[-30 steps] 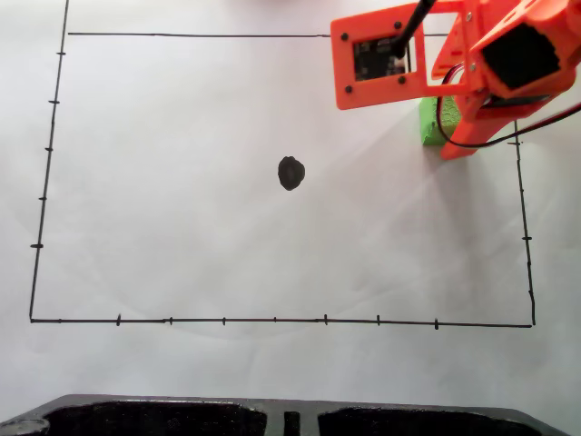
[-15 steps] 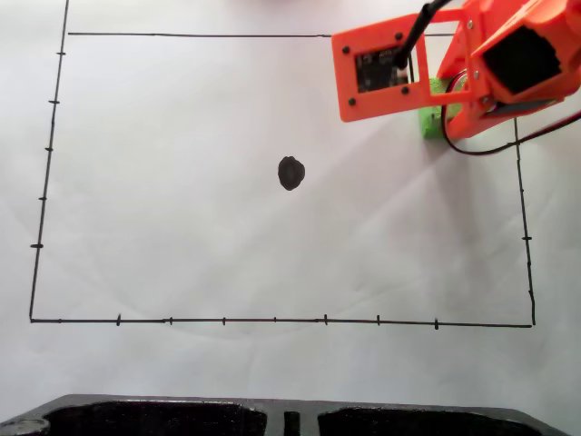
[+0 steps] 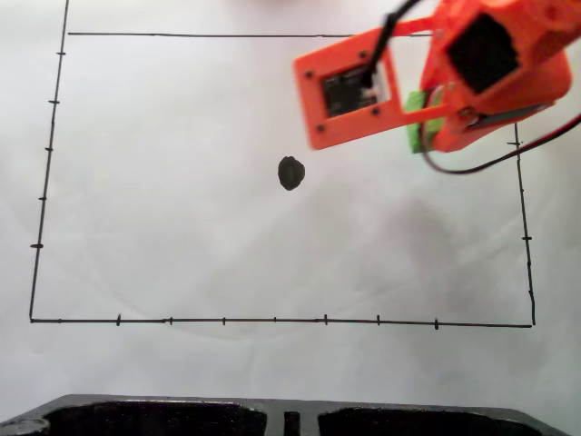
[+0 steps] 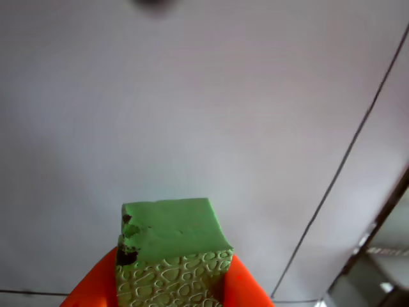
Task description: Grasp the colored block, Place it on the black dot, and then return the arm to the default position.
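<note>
Most of the block (image 3: pixel 414 119) is hidden in the fixed view, just a sliver of green poking out between the orange camera plate and the arm (image 3: pixel 495 64) body, up and to the right of the dot (image 3: pixel 290 173) and well apart from it. The fingertips are buried under the arm there too, so you can't read the jaws from that angle. The wrist view sorts it out: the gripper (image 4: pixel 172 281) is clamped on the block (image 4: pixel 172 246), orange fingers (image 4: pixel 96 288) pressed against both its sides, cut off by the bottom edge. The block has a small dark nick on its left corner. At the very top edge there's a dark blur, the dot (image 4: pixel 153 3), mostly cropped out. White paper (image 3: pixel 182 236) sits below with its black border line (image 4: pixel 345 160) running diagonally on the right.
</note>
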Robot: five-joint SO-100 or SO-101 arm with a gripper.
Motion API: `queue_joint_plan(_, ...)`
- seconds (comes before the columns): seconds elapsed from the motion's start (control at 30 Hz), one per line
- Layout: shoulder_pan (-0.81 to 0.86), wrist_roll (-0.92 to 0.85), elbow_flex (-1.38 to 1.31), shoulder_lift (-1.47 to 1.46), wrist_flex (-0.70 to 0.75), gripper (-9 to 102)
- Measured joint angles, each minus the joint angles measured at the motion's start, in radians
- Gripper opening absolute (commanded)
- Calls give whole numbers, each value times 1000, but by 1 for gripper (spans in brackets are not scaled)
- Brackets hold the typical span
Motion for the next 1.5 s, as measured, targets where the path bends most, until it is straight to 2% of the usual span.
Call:
queue_joint_plan(0.3, 221, -307, 0, 28, 17, 13)
queue_joint_plan(0.6, 368, -480, 0, -31, 0, 13)
queue_joint_plan(0.9, 453, -571, 0, -106, -41, 13)
queue_joint_plan(1.23, 466, -588, 0, -164, -69, 14)
queue_joint_plan(1.3, 466, -588, 0, -164, -75, 17)
queue_joint_plan(1.5, 465, -598, 0, -164, -61, 36)
